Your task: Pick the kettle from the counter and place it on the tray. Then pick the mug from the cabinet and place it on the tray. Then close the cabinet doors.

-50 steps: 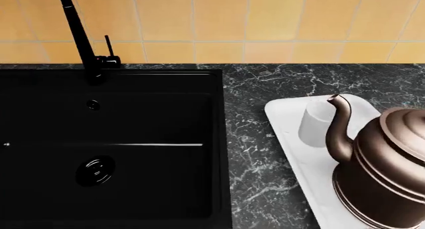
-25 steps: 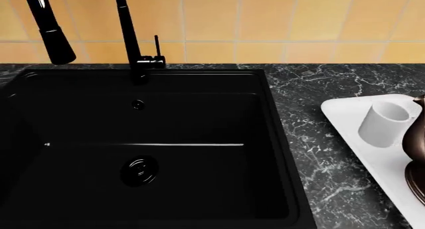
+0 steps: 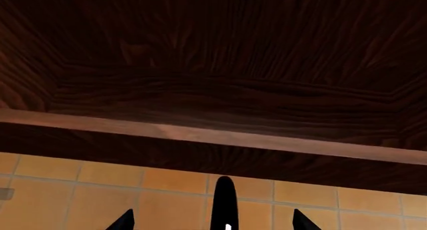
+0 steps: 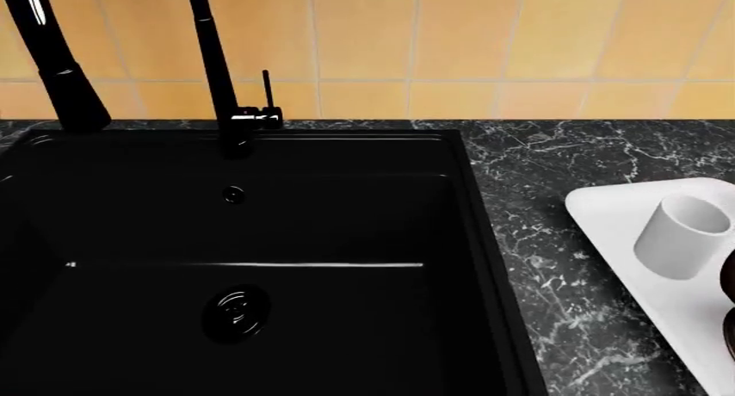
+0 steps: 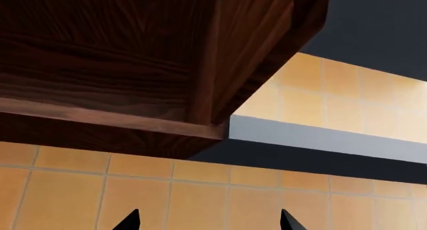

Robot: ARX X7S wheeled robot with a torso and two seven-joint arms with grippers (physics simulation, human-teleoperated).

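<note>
The white mug [image 4: 687,234] stands upright on the white tray [image 4: 608,213] at the right of the head view, on the black marble counter [image 4: 552,155]. Only a dark sliver of the kettle [image 4: 729,280] shows at that view's right edge, on the tray. No arm appears in the head view. My left gripper [image 3: 212,224] is open and points up at the dark wooden cabinet underside [image 3: 213,65], with the black faucet neck [image 3: 224,205] in line behind it. My right gripper [image 5: 209,222] is open below the cabinet corner [image 5: 200,105], holding nothing.
A black sink basin [image 4: 230,258] fills the left and middle of the head view, with a tall black faucet [image 4: 213,60] and its spray head [image 4: 64,77] at the back. An orange tiled wall [image 4: 483,43] runs behind the counter. A grey ledge [image 5: 320,140] lies right of the cabinet.
The head view has swung left: sink and faucet slid right into the middle, while the tray, mug and kettle moved toward the right edge, the kettle nearly out of view.
</note>
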